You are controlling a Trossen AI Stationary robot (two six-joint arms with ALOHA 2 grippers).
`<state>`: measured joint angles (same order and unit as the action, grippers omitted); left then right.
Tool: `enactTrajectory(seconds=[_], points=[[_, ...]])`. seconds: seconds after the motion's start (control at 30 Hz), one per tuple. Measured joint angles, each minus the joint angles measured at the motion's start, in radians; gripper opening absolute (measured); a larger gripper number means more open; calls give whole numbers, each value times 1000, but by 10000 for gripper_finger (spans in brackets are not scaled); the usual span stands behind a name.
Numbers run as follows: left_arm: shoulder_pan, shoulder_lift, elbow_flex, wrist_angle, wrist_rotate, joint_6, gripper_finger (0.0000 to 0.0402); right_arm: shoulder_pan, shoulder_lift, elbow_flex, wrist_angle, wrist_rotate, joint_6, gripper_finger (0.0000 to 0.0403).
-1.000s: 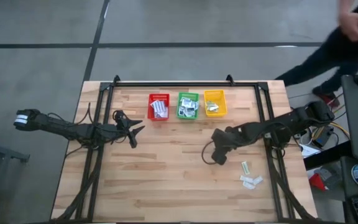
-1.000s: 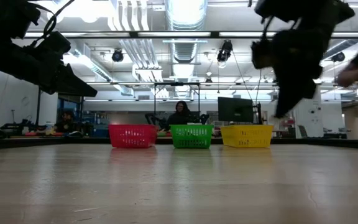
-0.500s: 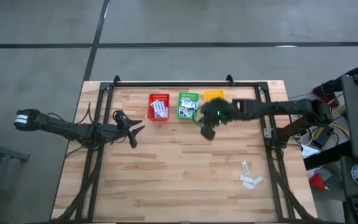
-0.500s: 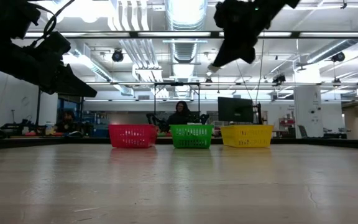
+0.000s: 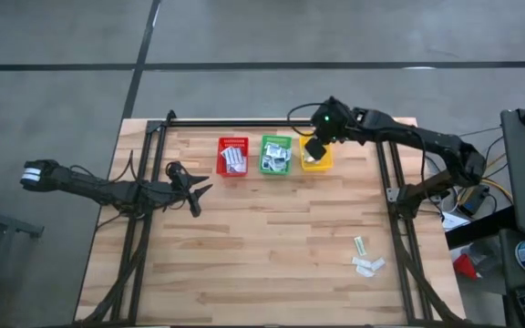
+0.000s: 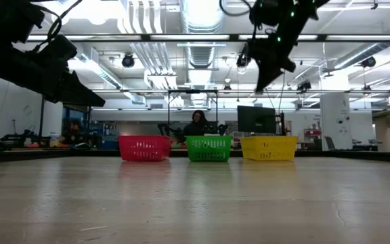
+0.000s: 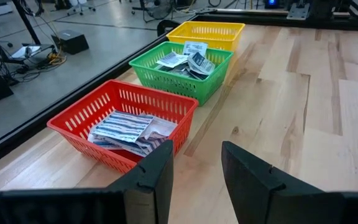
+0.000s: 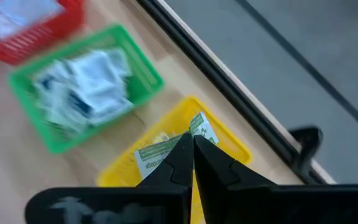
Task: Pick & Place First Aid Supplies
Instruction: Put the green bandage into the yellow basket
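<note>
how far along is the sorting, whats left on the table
Mostly done: the red basket, green basket and yellow basket all hold packets. In hand: the right tool, shut on a pale green strip, hangs above the yellow basket. Left: a few loose packets on the table's right side. The left tool waits open.

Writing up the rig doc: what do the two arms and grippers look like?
Both arms are dark, slim and jointed, with loose black cables. The left gripper has two flat dark fingers; its arm has a white-striped elbow. The right gripper has tapered dark fingers, with a green light nearby.
</note>
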<state>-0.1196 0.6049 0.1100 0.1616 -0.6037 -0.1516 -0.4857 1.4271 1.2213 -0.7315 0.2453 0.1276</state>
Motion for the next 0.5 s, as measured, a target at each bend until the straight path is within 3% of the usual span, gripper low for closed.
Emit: enactTrajectory(seconds=[0.5], points=[[0, 0, 0, 1, -18, -1, 133, -52, 183, -128, 67, -62, -32, 8]])
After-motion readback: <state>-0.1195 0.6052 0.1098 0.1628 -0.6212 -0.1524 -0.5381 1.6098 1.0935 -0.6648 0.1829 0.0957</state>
